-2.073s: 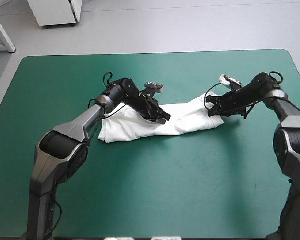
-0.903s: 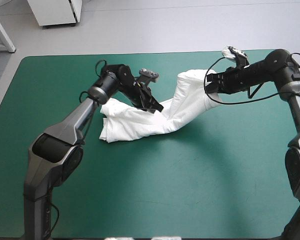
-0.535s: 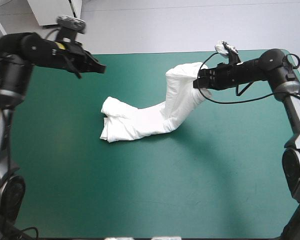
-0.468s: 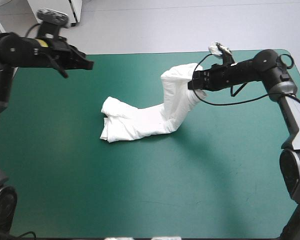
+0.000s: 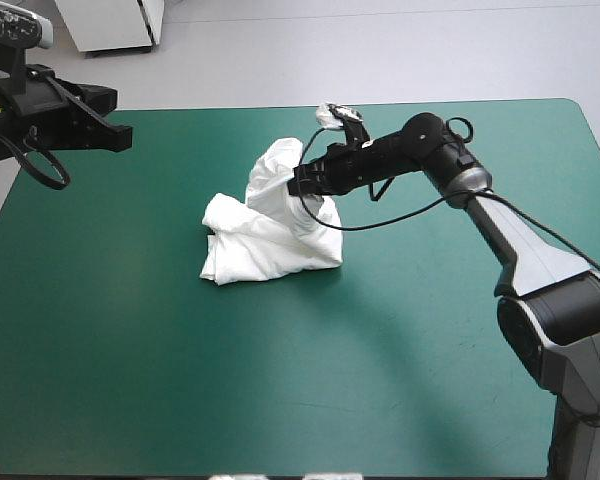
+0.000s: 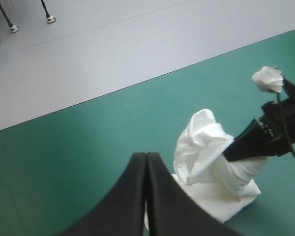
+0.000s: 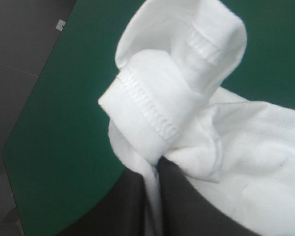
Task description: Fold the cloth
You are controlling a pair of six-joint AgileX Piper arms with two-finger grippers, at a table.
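While clamped almost closed on a hemmed fold of the T-shirt (image 5: 268,240), the right gripper (image 5: 299,186) holds it above the rest; left gripper (image 5: 122,138) fully closed, empty, well apart.

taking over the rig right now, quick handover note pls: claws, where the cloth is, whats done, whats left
Left claw: shut, empty, raised near the table's far left corner, apart from the T-shirt.
Right claw: shut on the T-shirt, holding a hemmed edge up above the rest.
T-shirt: folded strip left of the middle of the teal-green table, one end lifted, the rest on the cover.
Done: folded into a long strip.
Left: probably lay the lifted end down over the rest.
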